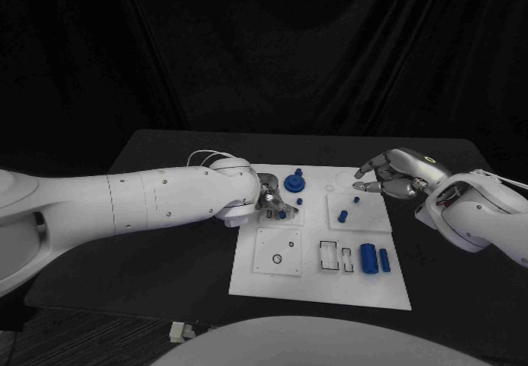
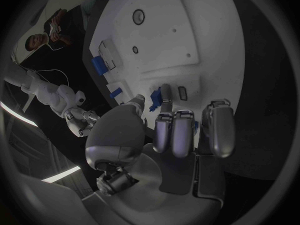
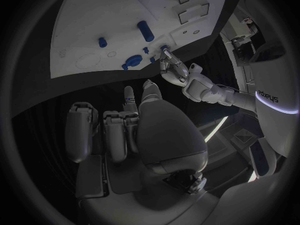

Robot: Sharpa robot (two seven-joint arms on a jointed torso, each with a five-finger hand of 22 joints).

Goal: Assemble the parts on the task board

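The white task board (image 1: 319, 278) lies in the middle of the table. My left hand (image 1: 273, 202) reaches down onto its far left corner. Its fingertips (image 2: 164, 120) close around a small blue peg (image 2: 165, 92) that stands on the board; the right wrist view shows that peg (image 3: 164, 48) at the tips of the left hand (image 3: 175, 71). My right hand (image 1: 387, 179) hovers over the board's far right edge with its fingers (image 3: 119, 127) half curled, apart and holding nothing. A round blue part (image 1: 294, 183) sits at the far edge. Two blue cylinders (image 1: 376, 259) lie near the front right.
Two small blue pegs (image 1: 342, 216) stand on the raised square plate (image 1: 374, 221) at the right. Rectangular slots (image 1: 330, 255) and a square plate with round holes (image 1: 278, 252) lie toward the front. The black table (image 1: 165, 252) extends beyond the board on either side.
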